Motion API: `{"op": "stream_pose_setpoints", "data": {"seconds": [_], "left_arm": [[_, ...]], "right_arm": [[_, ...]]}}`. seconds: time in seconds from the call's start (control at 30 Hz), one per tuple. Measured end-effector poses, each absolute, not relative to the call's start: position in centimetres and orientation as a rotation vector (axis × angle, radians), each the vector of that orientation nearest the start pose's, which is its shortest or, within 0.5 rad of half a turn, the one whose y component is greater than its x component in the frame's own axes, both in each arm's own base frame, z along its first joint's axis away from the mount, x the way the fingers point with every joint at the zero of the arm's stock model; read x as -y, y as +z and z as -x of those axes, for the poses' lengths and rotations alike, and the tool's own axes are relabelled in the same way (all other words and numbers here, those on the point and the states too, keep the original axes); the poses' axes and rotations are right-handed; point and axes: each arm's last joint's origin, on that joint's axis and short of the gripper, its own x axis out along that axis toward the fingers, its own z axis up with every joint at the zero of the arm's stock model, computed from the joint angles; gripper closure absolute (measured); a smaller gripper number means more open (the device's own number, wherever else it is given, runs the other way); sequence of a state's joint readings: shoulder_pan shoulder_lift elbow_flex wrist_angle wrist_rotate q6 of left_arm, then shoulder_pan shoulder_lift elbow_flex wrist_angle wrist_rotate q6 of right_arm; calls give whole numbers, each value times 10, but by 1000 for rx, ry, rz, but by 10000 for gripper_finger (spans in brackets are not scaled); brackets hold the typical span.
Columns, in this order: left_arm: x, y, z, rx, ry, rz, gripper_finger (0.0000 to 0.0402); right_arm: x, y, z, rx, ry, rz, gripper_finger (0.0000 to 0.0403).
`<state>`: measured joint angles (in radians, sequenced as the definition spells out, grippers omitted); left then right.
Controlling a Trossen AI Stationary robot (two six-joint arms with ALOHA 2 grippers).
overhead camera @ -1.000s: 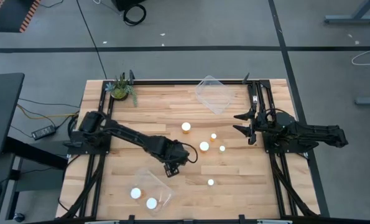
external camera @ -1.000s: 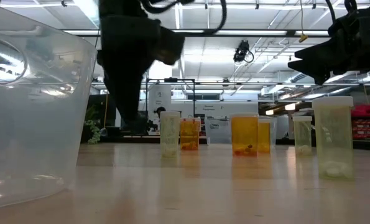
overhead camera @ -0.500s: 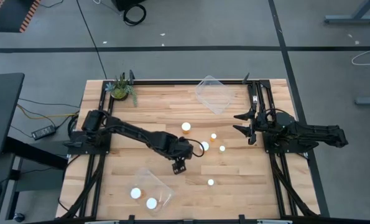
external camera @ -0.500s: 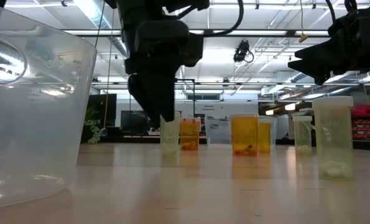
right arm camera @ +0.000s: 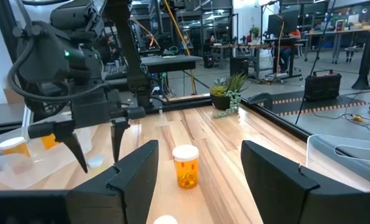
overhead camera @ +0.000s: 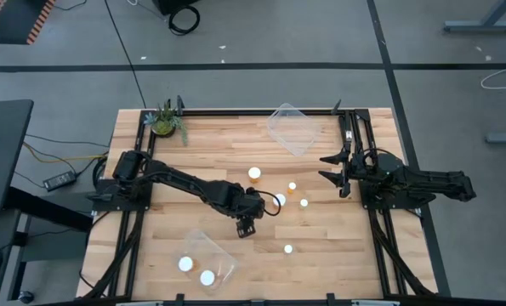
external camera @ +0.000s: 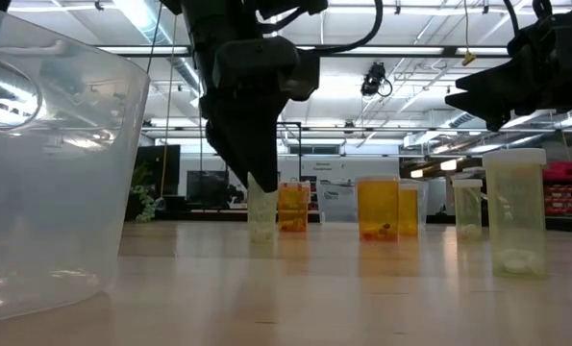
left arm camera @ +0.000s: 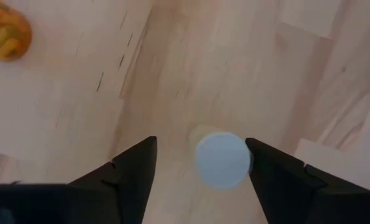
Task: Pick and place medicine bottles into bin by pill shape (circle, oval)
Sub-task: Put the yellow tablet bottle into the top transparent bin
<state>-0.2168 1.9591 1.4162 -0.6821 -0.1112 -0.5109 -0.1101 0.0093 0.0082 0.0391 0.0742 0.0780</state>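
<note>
Several white-capped medicine bottles stand upright on the wooden table: five show in the high view around point(overhead camera: 279, 200), and two more lie in the clear bin point(overhead camera: 210, 259) at the near left. My left gripper point(overhead camera: 246, 226) is open, pointing down over a pale narrow bottle point(external camera: 261, 207). That bottle's white cap point(left arm camera: 222, 160) sits between the two fingers. My right gripper point(overhead camera: 336, 174) is open and empty at the table's right side, above the table point(external camera: 497, 91). My left gripper's fingers stand on either side of the pale bottle's white cap point(left arm camera: 229, 163), coming from above and pointing down. The cap lies close against one finger point(left arm camera: 272, 177). I cannot tell whether they touch. The bottle stands upright on the table.
A second clear bin point(overhead camera: 291, 127) lies at the far middle. A small green plant point(overhead camera: 165, 121) stands at the far left corner. An orange bottle point(right arm camera: 186, 167) stands ahead of my right gripper. Another orange bottle point(left arm camera: 4, 34) lies beyond my left gripper.
My left gripper has moved toward the table's right edge, away from the near-left bin, and has come over the pale narrow bottle. Its fingers now reach the bottle's cap. The bottles have stayed in place.
</note>
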Motion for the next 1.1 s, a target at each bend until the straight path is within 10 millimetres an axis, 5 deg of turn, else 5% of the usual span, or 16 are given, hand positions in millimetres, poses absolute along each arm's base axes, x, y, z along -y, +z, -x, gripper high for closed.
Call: {"op": "stream_pose_setpoints", "data": {"seconds": [0.53,1.1], "left_arm": [[66,185,-389,-1193,216,272,264],[41,229,-412,-1081,171,239,265]], "right_arm": [[13,169,-97,45,-183,-77,166],[13,169,-97,44,-183,-77,166]]}}
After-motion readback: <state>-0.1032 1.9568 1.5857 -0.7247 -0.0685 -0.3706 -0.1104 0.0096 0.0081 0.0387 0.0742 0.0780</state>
